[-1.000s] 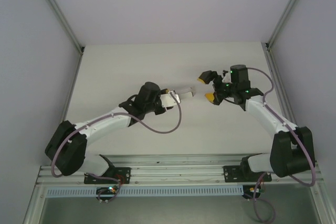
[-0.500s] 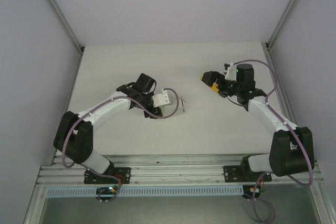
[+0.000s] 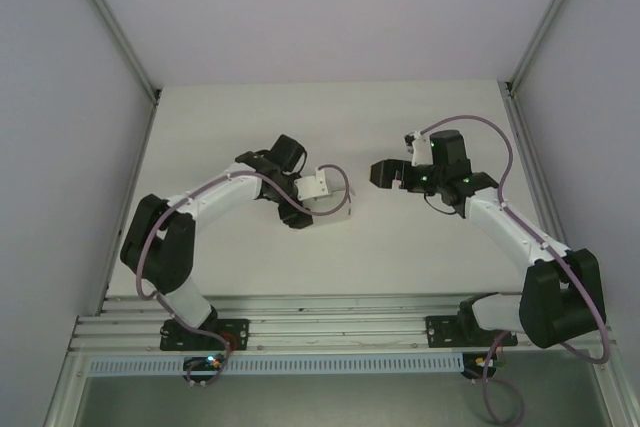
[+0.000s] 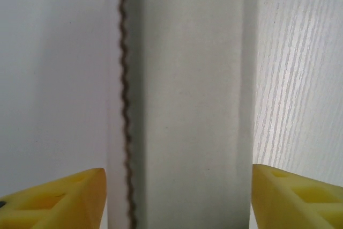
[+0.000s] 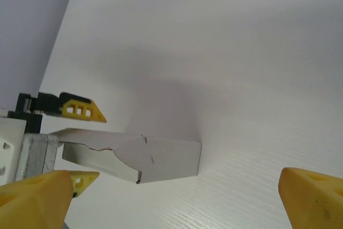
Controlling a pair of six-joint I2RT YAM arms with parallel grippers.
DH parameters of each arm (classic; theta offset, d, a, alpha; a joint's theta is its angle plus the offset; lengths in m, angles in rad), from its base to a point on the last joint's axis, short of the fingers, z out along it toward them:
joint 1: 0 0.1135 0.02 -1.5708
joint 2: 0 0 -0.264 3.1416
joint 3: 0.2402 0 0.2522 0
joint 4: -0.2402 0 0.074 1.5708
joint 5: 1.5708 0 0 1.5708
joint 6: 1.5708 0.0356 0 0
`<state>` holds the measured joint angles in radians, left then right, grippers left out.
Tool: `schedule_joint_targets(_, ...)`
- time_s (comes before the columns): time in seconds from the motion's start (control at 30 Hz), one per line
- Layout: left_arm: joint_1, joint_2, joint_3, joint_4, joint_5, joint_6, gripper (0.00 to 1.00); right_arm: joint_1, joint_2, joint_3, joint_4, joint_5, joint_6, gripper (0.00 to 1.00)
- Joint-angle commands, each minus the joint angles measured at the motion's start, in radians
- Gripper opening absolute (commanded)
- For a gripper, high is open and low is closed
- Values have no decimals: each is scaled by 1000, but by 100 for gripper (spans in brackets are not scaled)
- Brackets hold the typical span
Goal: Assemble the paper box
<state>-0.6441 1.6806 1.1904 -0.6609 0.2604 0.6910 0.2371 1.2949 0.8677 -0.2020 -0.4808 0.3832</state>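
White card: the paper box [image 5: 161, 160] is a small oblong that lies on its long side on the pale, faintly grained table [image 3: 230, 127]. In the overhead view it sits about midway between the table's left and right edges, a little nearer the arms' bases than the far edge. One long border of it is cut in a fine wavy line, and the close view from the left wrist shows that line as a thin brown trace beside a plain, flat panel.

The left gripper [image 4: 179, 202] reaches over the box with its jaws spread, one yellow fingertip [image 4: 59, 199] on each long side. They straddle the box and do not pinch it. In the left wrist view one tip stands a little off the wavy border, with a strip of card showing between them. The other tip comes right up to the opposite side, and I cannot tell whether it touches. The right wrist view shows the same thing from the side: one tip clear of the card, the other close against it.

The right gripper [image 5: 171, 197] hangs above the table to the right of the box, near it but apart, and it faces the box — its jaws are spread wide with nothing between them.
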Motion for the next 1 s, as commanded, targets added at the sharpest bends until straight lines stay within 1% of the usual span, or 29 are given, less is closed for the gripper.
schedule_joint_targets(0.0, -9, 14, 36, -41, -16, -5, 77, 32, -14, 36, -59, 46, -92, 98)
schedule_joint_targets(0.13, -15, 3, 38, -35, -22, -7, 82, 77, 1, 58, -78, 67, -158, 94)
schedule_joint_targets(0.2, -17, -10, 36, -31, -24, -7, 82, 105, 13, 69, -85, 73, -213, 91)
schedule_joint_targets(0.3, -19, -28, 19, -14, -34, -7, 83, 141, 28, 79, -78, 74, -301, 81)
schedule_joint_targets(0.37, -20, -36, 8, -12, -38, -7, 82, 157, 49, 93, -76, 76, -336, 70)
schedule_joint_targets(0.43, -22, -44, -4, -4, -45, -14, 82, 165, 75, 116, -86, 81, -354, 64)
schedule_joint_targets(0.6, -22, -68, -35, 16, -46, -22, 82, 201, 145, 155, -99, 84, -396, 63)
schedule_joint_targets(0.7, -22, -79, -47, 21, -39, -20, 82, 217, 186, 185, -109, 98, -407, 60)
schedule_joint_targets(0.8, -22, -77, -48, 26, -23, -20, 78, 226, 219, 211, -102, 127, -402, 57)
schedule_joint_targets(0.87, -24, -67, -45, 32, -18, -25, 71, 227, 234, 223, -92, 160, -391, 55)
schedule_joint_targets(0.93, -25, -54, -40, 38, -32, -32, 62, 228, 241, 232, -89, 191, -381, 50)
schedule_joint_targets(0.97, -29, -47, -39, 41, -42, -39, 60, 228, 236, 232, -89, 201, -377, 49)
